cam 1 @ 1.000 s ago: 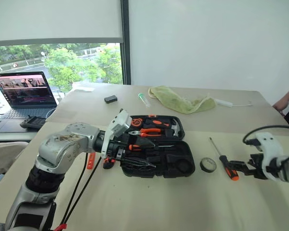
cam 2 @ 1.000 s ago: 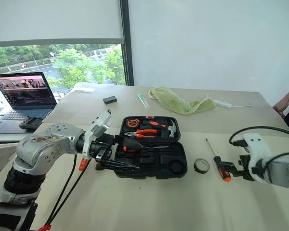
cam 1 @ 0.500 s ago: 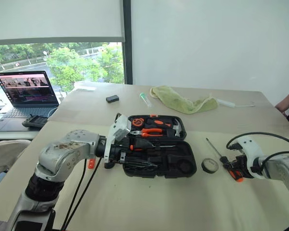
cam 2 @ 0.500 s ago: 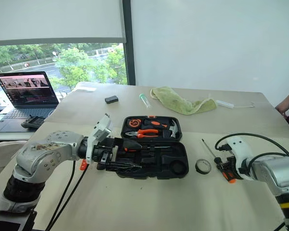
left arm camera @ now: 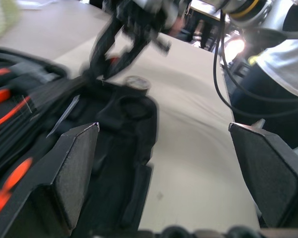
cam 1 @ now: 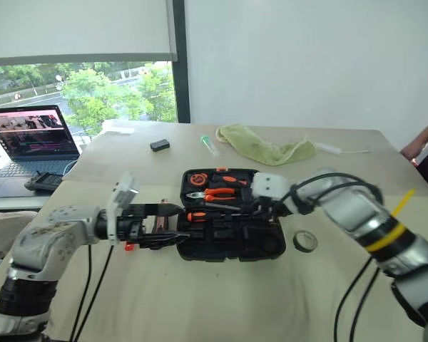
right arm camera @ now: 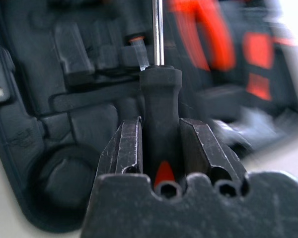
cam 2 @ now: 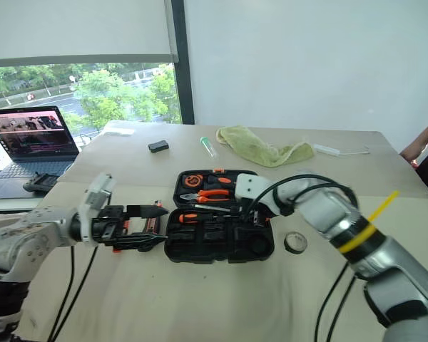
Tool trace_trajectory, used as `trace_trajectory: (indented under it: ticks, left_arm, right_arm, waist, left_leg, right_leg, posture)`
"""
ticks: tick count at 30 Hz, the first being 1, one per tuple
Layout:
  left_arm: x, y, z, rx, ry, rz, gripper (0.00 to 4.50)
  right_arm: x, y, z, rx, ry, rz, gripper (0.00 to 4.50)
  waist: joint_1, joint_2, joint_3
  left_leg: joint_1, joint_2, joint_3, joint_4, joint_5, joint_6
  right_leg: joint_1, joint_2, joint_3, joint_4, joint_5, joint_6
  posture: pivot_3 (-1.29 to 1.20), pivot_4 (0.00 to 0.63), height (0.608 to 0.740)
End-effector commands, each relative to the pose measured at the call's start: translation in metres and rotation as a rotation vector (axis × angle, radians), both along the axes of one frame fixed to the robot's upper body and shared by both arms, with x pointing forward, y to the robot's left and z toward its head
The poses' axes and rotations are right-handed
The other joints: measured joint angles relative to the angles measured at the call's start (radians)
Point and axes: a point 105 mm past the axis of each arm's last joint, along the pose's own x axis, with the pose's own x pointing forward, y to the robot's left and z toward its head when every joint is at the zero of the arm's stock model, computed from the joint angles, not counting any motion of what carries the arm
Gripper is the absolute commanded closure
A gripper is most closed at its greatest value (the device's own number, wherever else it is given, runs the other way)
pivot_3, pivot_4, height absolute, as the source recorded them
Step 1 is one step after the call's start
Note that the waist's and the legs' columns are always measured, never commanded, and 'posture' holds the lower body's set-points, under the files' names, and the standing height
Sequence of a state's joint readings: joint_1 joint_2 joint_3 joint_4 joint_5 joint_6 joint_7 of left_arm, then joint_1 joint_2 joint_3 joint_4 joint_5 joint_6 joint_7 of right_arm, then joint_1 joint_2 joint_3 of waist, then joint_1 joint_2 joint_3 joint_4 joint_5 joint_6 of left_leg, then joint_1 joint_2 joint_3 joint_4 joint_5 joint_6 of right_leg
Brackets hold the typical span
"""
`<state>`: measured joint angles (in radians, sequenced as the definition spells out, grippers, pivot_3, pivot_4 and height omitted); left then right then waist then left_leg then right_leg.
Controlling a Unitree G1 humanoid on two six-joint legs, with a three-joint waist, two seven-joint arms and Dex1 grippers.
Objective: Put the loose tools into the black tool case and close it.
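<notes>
Beige desk [cam 1: 200,299] under a window and a white wall carries the open black case [cam 1: 232,221] at its centre, lid half on the far side, slotted base half on the near side. Pliers [cam 1: 217,194] and other orange-handled tools sit in the lid half.

Right claw [right arm camera: 159,144]: pinching a screwdriver [right arm camera: 159,114] by its black-and-orange handle, one finger [right arm camera: 126,148] pressed on each side. The tool's long axis runs straight out along the fingers; the steel shaft points away from the claw, over the moulded slots of the case. In the head views this claw [cam 2: 253,214] hangs above the middle of the case, pointing down and toward the robot's left.

Left claw [cam 1: 164,224]: spread wide, holding nothing. It sits level just beside the left end of the case, fingers pointing right toward it. In the left wrist view the two fingers [left arm camera: 74,168] stand well apart, with the base half of the case between them.

Tape roll [cam 1: 305,242] lies flat on the desk, just beside the right end of the case and near the right forearm.

Laptop [cam 1: 28,139] stands open at the far left. A green cloth [cam 1: 267,149], a small black box [cam 1: 159,144] and a clear tube [cam 1: 209,146] lie on the far part of the desk.
</notes>
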<state>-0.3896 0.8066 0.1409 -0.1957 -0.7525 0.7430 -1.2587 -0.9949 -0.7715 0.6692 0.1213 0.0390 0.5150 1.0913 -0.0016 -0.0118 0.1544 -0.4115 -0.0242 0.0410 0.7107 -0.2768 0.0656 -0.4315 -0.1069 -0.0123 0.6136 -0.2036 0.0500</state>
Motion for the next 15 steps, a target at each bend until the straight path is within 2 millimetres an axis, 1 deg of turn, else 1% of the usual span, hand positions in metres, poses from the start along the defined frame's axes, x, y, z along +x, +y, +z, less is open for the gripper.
trace_trajectory:
  ticks: [1, 4, 8, 10, 15]
  left_arm:
    - [-0.008, 0.012, 0.010, -0.008, -0.044, 0.002, 0.00]
    - [-0.013, 0.020, 0.008, 0.006, -0.046, 0.033, 0.00]
    - [-0.015, 0.025, 0.004, 0.010, -0.047, 0.068, 0.00]
    - [-0.015, 0.028, 0.002, 0.018, -0.052, 0.084, 0.00]
    - [-0.014, 0.027, 0.002, 0.016, -0.060, 0.090, 0.00]
  right_arm:
    - [0.009, 0.008, 0.009, -0.079, -0.035, 0.093, 3.69]
    - [0.008, 0.013, 0.001, -0.121, 0.012, 0.143, 3.69]
    - [0.007, 0.011, -0.004, -0.158, 0.047, 0.146, 3.69]
    - [0.003, 0.010, -0.005, -0.163, 0.070, 0.147, 3.69]
    - [-0.002, 0.007, -0.005, -0.172, 0.117, 0.126, 3.69]
  waist:
    - [0.000, 0.000, 0.000]
    - [-0.006, 0.000, 0.000]
    - [-0.010, 0.000, 0.000]
    - [-0.011, 0.000, 0.000]
    - [-0.010, 0.000, 0.001]
  left_leg:
    - [-0.002, 0.000, 0.000, 0.000, 0.000, 0.000]
    - [-0.005, -0.001, 0.001, 0.000, 0.000, 0.000]
    - [-0.005, -0.001, 0.001, -0.002, 0.000, 0.000]
    - [-0.005, -0.001, 0.001, -0.002, 0.000, -0.001]
    - [-0.005, -0.001, 0.001, -0.002, 0.001, -0.002]
  right_leg:
    - [-0.002, 0.000, 0.000, 0.001, 0.000, 0.000]
    - [-0.006, -0.001, -0.001, 0.003, 0.001, 0.002]
    - [-0.006, -0.002, -0.004, 0.002, 0.001, 0.002]
    - [-0.006, -0.002, -0.004, 0.002, 0.001, 0.002]
    - [-0.006, -0.002, -0.003, 0.002, 0.002, 0.001]
  posture:
    - [0.00, 0.150, 0.740]
    - [0.00, 0.150, 0.740]
    - [0.00, 0.150, 0.740]
    - [0.00, 0.150, 0.740]
    - [0.00, 0.150, 0.740]
